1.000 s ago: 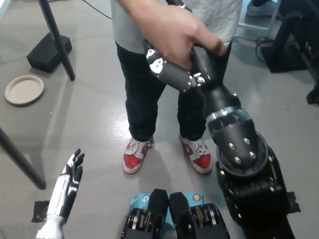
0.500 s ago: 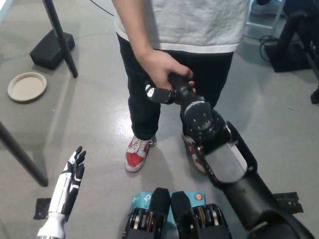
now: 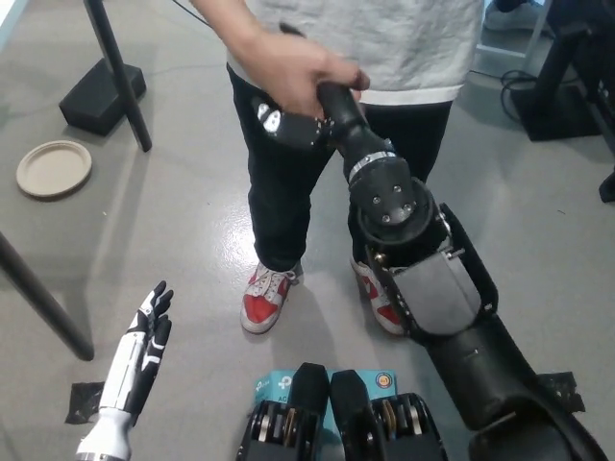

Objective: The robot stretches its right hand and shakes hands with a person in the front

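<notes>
Two hands of the robot are seen, one resting and one at work. Nearest, at the lower left, the white left hand is held low over the grey floor, its fingers straight, slightly apart and holding nothing. Just beside its wrist a dark scrap of tape is stuck to the floor. From the lower right the black right arm is stretched up and forward toward the middle of the view. Below it a pair of red and white shoes is planted on the floor, the person standing directly in front in dark trousers and a light shirt. Higher up, the black right hand is clasped by the person's hand, which is wrapped over it from above; the robot's fingers are mostly hidden under that grip, so whether they are curled around the person's hand cannot be told. Farther off at the left, a round tan plate is lying on the floor, and beyond it a black block is set beside a slanted dark pole
</notes>
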Robot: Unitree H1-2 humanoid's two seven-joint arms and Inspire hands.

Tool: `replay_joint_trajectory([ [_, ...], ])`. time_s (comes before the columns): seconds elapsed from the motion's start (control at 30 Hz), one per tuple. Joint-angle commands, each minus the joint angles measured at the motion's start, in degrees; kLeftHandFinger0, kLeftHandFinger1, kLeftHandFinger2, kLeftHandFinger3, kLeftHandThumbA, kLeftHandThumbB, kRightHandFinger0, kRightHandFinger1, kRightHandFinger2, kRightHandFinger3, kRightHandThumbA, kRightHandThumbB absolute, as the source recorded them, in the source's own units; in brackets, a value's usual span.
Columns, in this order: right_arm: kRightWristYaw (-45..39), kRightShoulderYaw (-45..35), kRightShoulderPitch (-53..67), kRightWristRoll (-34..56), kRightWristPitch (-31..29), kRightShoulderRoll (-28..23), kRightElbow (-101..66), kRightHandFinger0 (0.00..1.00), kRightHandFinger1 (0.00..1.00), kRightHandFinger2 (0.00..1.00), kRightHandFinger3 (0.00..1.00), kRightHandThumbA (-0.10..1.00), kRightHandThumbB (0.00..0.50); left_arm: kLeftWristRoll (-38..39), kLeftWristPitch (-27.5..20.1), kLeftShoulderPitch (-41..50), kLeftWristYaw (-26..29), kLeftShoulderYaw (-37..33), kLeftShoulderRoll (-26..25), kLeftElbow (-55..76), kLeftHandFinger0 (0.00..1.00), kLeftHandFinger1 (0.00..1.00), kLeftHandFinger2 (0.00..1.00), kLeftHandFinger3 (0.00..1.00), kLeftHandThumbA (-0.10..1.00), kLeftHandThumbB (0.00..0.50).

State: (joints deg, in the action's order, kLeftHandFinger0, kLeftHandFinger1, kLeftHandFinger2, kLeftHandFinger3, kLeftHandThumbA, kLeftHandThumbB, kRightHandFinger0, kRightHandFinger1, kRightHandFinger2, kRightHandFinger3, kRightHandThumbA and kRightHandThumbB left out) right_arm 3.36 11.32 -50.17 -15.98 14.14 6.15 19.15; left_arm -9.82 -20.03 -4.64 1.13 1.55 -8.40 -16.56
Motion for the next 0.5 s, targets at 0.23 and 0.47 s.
replay_joint_trajectory([
  [0.23, -6.4, 3.3, 2.4, -6.1, 12.0, 2.9, -61.2, 1.0, 1.0, 1.0, 1.0, 0.46, 0.255, -0.6, 0.1, -1.5, 0.0, -0.3, -1.6, 1.7, 1.0, 1.0, 1.0, 1.0, 1.0, 0.054],
  [0.47, -6.1, 3.4, 4.4, -8.1, 11.5, 1.1, -57.6, 1.0, 1.0, 1.0, 1.0, 0.41, 0.229, -0.3, -0.3, -1.9, -0.2, -0.5, -1.6, 1.0, 1.0, 1.0, 1.0, 1.0, 1.0, 0.058],
])
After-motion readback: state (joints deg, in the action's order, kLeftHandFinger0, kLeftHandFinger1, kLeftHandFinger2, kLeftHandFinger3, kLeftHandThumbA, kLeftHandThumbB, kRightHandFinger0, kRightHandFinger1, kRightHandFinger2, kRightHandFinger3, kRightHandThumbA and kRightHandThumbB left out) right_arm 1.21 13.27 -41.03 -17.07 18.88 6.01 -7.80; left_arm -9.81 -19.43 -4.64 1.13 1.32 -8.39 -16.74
